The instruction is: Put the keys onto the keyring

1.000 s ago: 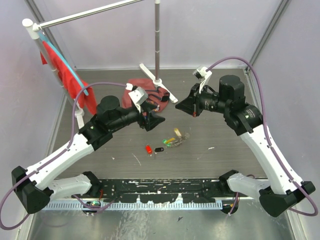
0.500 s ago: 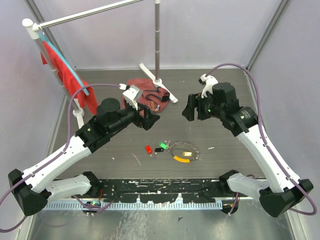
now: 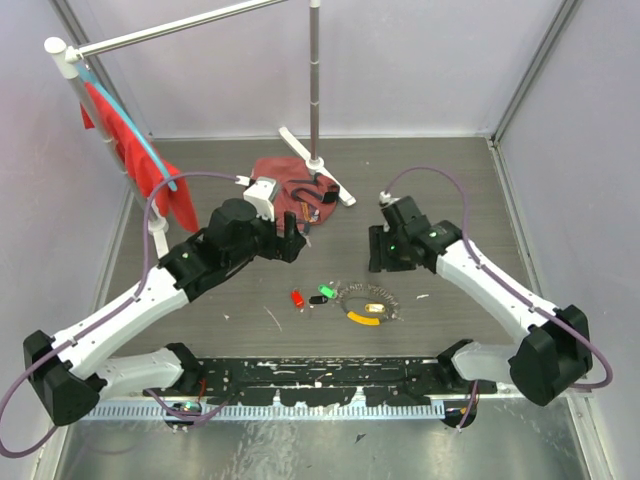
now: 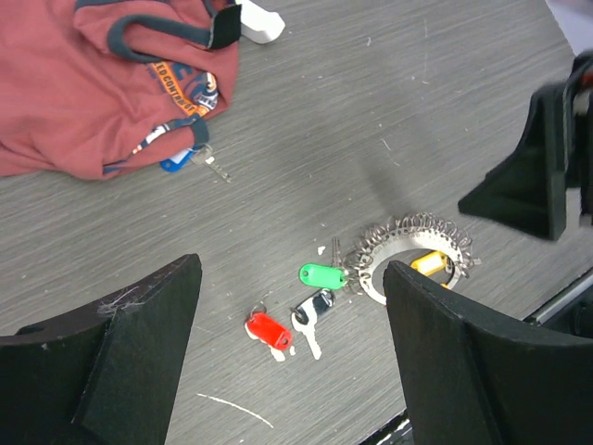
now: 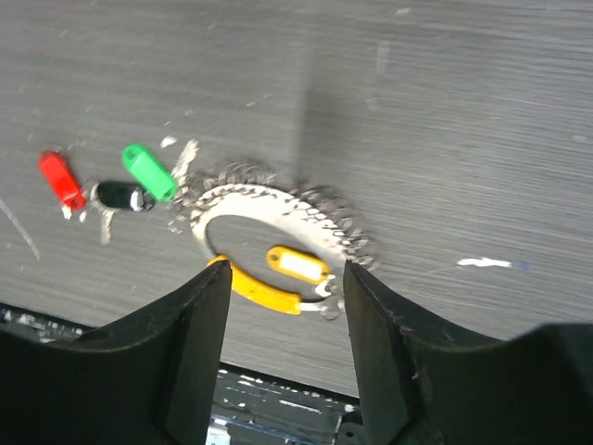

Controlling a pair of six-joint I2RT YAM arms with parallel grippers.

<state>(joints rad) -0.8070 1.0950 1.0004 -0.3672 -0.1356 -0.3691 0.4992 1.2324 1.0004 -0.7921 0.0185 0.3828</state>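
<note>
The keyring [image 3: 368, 299], a silvery coiled loop, lies flat on the table with a yellow tag [image 5: 296, 264] inside it and a yellow arc [image 5: 258, 288] on its near side. A green-tagged key [image 4: 322, 275] lies against its left edge. A black-tagged key [image 4: 313, 311] and a red-tagged key [image 4: 267, 331] lie loose to the left of that. A blue-tagged key [image 4: 176, 162] pokes out from the red cloth [image 4: 102, 83]. My right gripper [image 5: 285, 278] hangs open above the ring's far side, holding nothing. My left gripper [image 4: 292, 278] is open wide, high over the loose keys.
A white-footed metal pole stand [image 3: 315, 160] rises at the back, its foot beside the red cloth [image 3: 285, 180]. A red garment hangs from a rack [image 3: 130, 150] at the far left. A black strip [image 3: 320, 375] runs along the near edge.
The keyring was bunched a second ago and now lies spread flat. My right gripper has opened and come down nearer the ring. The left arm drew back a little and opened wider.
</note>
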